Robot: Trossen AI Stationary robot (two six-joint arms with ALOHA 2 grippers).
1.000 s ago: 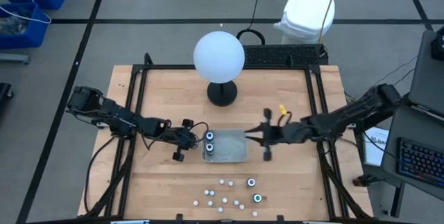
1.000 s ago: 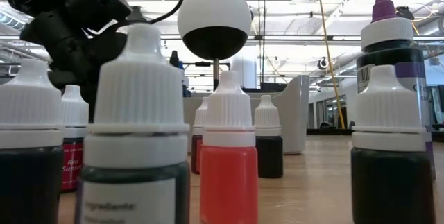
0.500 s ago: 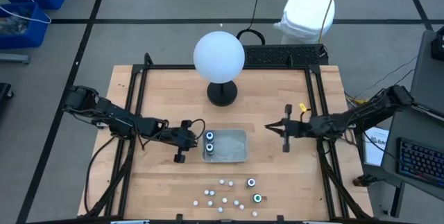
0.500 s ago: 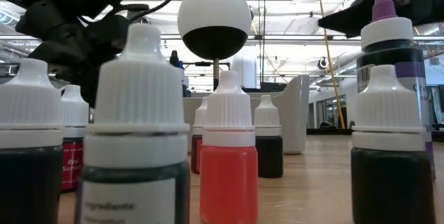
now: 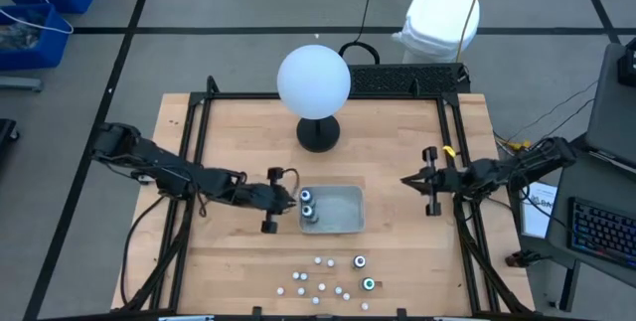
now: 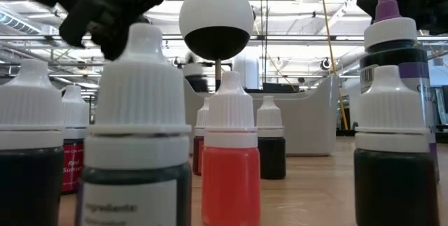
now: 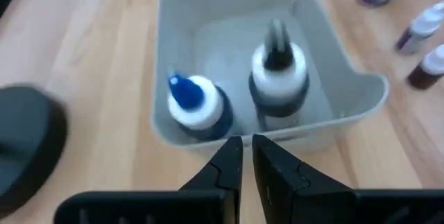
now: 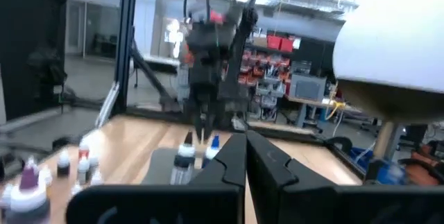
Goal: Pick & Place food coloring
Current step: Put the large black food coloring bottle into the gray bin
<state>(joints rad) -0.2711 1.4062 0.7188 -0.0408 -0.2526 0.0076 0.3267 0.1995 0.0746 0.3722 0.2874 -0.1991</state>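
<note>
Left gripper [image 7: 241, 156] fingers nearly together, holding nothing, just outside the wall of the shallow grey plastic tray [image 5: 343, 212], which holds two round dark food coloring bottles [image 7: 237, 92]. Remaining small ribbed-cap bottles [image 5: 333, 279] clustered on the wood table [image 5: 238, 261] near its front edge. Right gripper [image 5: 417, 181] closed and empty, near the table's right edge.

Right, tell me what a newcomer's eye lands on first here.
The big white globe on its black base stands at the table's far middle. In front of it a grey tray holds two food coloring bottles at its left end, the left gripper just beside it. More small bottles cluster at the near edge.
</note>
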